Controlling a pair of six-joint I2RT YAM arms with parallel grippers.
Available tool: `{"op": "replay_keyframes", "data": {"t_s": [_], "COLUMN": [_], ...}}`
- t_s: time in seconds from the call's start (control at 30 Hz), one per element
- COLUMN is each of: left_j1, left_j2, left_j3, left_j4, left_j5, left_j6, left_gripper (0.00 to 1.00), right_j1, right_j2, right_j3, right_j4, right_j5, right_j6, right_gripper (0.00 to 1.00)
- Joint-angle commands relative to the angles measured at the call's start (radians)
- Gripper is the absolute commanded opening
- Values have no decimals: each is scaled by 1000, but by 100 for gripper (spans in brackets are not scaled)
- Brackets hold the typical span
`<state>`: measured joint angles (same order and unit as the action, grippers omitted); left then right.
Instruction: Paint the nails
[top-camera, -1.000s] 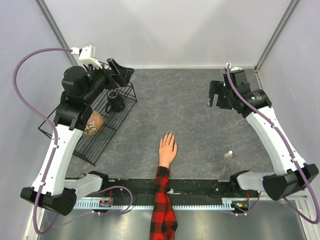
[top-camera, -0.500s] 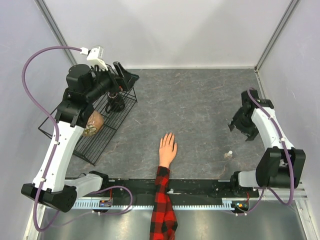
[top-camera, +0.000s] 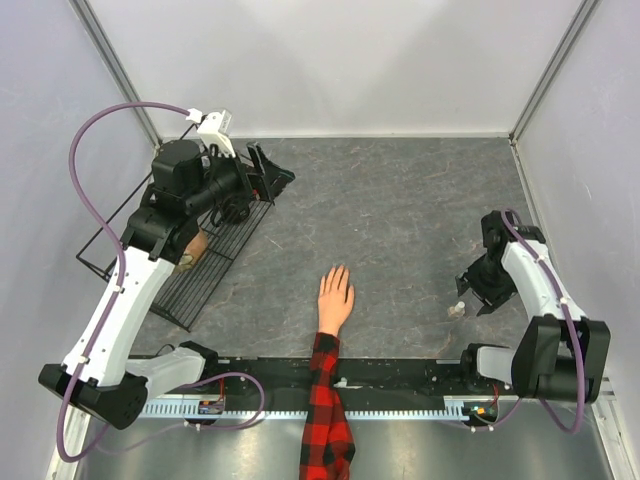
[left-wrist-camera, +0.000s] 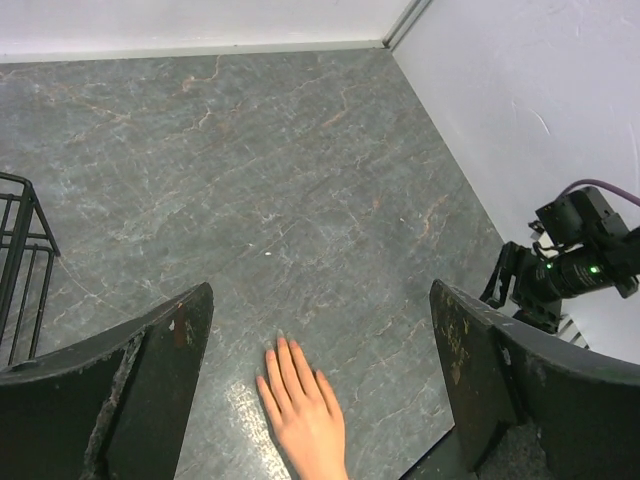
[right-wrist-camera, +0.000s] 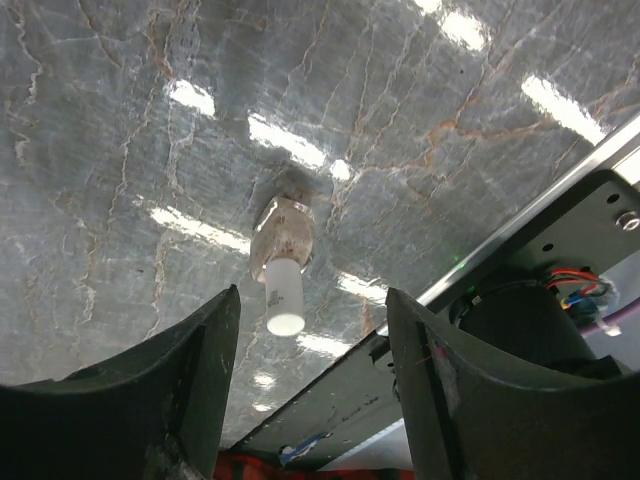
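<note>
Hovering over the small clear bottle with a white cap (right-wrist-camera: 283, 262), the right gripper (right-wrist-camera: 312, 310) stands part-open, gripping nothing; left gripper (left-wrist-camera: 320, 295) wide open, empty.

No writing, label or number can be read anywhere.

White, tapered links (top-camera: 110, 300) joined by bulky black motor housings (top-camera: 178, 165), bolted to a black rail (top-camera: 400, 372). Over each a purple cable (top-camera: 75, 165), on the left running to a small white camera block (top-camera: 213, 127). Broad black fingers (left-wrist-camera: 150, 390), scuffed grey at the edges; a green light (left-wrist-camera: 592, 268) on the dark right wrist (left-wrist-camera: 565, 285), a silver screw (right-wrist-camera: 627, 220) and red and blue wires (right-wrist-camera: 585, 288) by the black base plate (right-wrist-camera: 560, 240).
</note>
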<state>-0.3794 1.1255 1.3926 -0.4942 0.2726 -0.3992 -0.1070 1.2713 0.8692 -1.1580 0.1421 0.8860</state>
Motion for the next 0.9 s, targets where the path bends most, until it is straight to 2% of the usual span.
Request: {"op": "replay_keyframes", "data": {"t_s": [0.0, 0.37, 0.87], "left_j1": [-3, -24, -39], "left_j2": [-30, -21, -46], "left_j3": [-9, -6, -9], "left_j4": [5, -3, -27], "left_j5": [19, 7, -29], "left_j6": [16, 8, 40], "left_gripper": [95, 94, 94], "right_j1": [1, 27, 59], "right_j2": [-78, -98, -49], "right_j3": [-19, -95, -82], "right_j4": [-29, 40, 75], "right_j5": [-22, -116, -27], "right_j6": [77, 108, 110], "right_gripper": [67, 61, 51]}}
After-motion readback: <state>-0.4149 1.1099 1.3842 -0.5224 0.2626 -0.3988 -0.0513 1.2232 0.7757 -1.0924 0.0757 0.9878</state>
